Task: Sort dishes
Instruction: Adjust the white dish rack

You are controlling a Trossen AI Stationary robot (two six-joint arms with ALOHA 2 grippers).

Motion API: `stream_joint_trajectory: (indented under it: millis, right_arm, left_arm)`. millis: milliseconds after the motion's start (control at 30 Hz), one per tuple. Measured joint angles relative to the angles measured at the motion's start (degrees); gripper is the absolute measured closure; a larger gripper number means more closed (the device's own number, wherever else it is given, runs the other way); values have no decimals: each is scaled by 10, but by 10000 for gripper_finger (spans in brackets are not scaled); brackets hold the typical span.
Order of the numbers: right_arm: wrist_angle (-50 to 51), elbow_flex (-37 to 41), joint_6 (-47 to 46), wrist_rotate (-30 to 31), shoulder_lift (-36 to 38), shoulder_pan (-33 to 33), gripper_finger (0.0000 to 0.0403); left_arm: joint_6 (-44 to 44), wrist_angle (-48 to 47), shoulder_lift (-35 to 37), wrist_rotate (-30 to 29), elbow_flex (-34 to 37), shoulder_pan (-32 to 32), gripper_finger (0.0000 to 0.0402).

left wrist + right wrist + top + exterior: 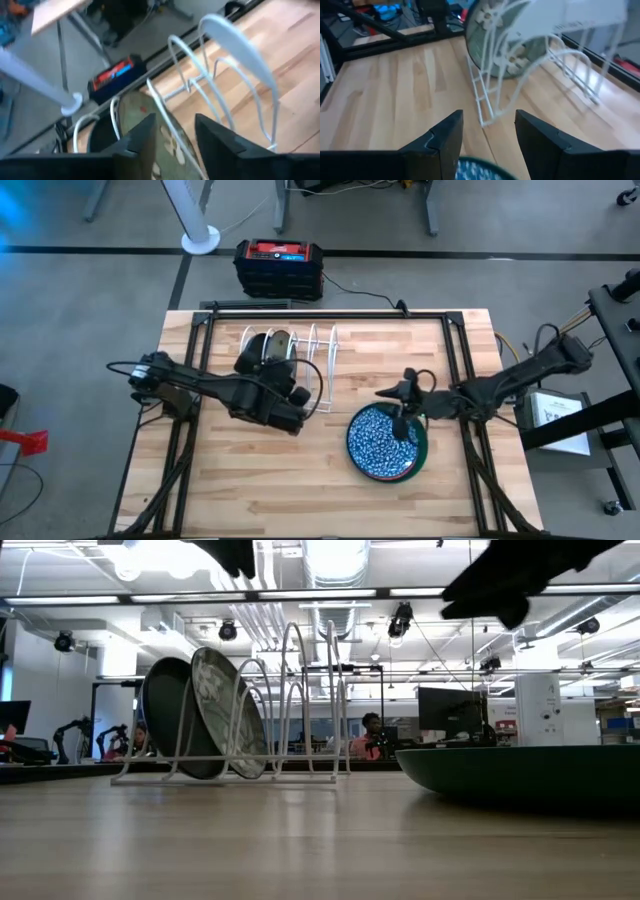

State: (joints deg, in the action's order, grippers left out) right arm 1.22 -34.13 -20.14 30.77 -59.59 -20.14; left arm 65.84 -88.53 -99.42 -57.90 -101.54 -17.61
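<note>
The left arm partly hides the white wire rack (290, 365), which holds a dark plate (165, 715) and an olive mottled plate (228, 710) upright. The left gripper (172, 140) hovers above them, jaws apart. The right gripper (485, 137), jaws apart, hangs over the blue speckled plate (378, 442), stacked on a green plate (520, 775) on the worktop (260, 490).

the left pincer (262, 363) covers most of the two plates standing in the white wire rack (322, 340) just beyond it; their faces cannot be read from above. the blue-and-white speckled plate (380, 440) hides all but a rim of the green plate (424, 448) beneath it, and the right pincer (401, 418) overlaps its far edge. in the low view the green plate (530, 775) is cut off at the picture's edge. the left wrist view is blurred; the olive mottled plate (170, 145) shows only partly between the fingers.
</note>
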Motion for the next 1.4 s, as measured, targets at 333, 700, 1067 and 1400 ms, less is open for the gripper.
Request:
stream_joint_trajectory:
  millis: [333,700,1067,1400]
  right_arm:
    - [-132,0,86,-72,-100,86,336]
    - [-230,-22,132,-107,-186,126,400]
    - [-243,-96,153,-132,-292,134,402]
    - [-241,-127,148,-94,-344,149,403]
  left_arm:
    - [-24,-4,0,-18,9,-14,397]
    - [-24,-14,0,-47,16,-14,401]
    - [-23,-15,0,-62,17,-14,401]
    - [-17,-15,0,-63,19,-14,401]
